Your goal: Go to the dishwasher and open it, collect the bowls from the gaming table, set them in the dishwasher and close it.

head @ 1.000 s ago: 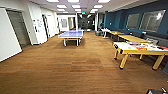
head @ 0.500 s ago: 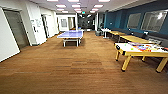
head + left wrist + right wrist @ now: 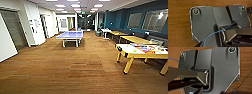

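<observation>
Room: wide hall with a wood-plank floor (image 3: pixel 75 72), ceiling lights in rows, white walls on the left and a teal wall on the right, seen from the head view.
Gaming table: white-topped table on yellow legs (image 3: pixel 125 48) at the right side of the hall, near the camera, bearing colourful board games and cards.
Bowls: small green spots (image 3: pixel 135 50) sit on the white top toward its near edge, left of the colourful boards; too blurred to tell as two bowls or to separate by shade.
Other tables: yellow wooden-topped tables (image 3: pixel 135 39) stand in a line behind the gaming table along the teal wall.
Table-tennis table: blue top (image 3: pixel 70 35) in the middle of the hall, farther back, well apart from the gaming table.
Left wrist view: dark robot plate and a thin blue cable (image 3: pixel 218 32) over floor planks.
Right wrist view: dark robot plate over the same wood floor.
Jaws: cannot tell from either wrist view whether they are released or clenched.
Bowls relative to jaws: bowls lie on the table top ahead and right; both wrist cameras look down at floor.
</observation>
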Robot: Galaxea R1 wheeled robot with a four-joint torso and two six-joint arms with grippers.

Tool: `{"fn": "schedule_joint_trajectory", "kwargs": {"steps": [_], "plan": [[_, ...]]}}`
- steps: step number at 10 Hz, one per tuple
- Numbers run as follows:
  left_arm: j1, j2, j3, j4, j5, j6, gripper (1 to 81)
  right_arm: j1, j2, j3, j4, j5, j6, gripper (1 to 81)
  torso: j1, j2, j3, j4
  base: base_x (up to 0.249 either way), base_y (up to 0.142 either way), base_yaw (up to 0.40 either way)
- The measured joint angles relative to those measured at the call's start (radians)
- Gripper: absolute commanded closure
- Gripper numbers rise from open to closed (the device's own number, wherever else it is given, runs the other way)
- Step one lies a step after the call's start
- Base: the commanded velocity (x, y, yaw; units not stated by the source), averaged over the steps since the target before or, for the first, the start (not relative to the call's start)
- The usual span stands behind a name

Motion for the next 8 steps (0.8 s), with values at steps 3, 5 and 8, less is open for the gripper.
{"fn": "schedule_joint_trajectory", "kwargs": {"steps": [3,5,8], "plan": [[0.0,0.0,0.0,0.0,0.0,0.0,1.0,0.003,0.003,0.0,0.0,0.0,0.0,1.0,0.0,0.0,0.0,0.0,0.256,0.0,0.0],[0.002,0.0,0.0,0.0,0.0,0.0,1.0,0.003,0.003,0.0,0.0,0.0,0.0,1.0,0.0,0.0,0.0,0.0,0.269,0.0,0.0],[0.0,0.008,0.0,0.0,-0.001,0.0,1.0,0.003,0.0,0.0,0.0,0.001,0.0,1.0,0.0,0.0,0.0,0.0,0.275,0.0,0.0]]}}
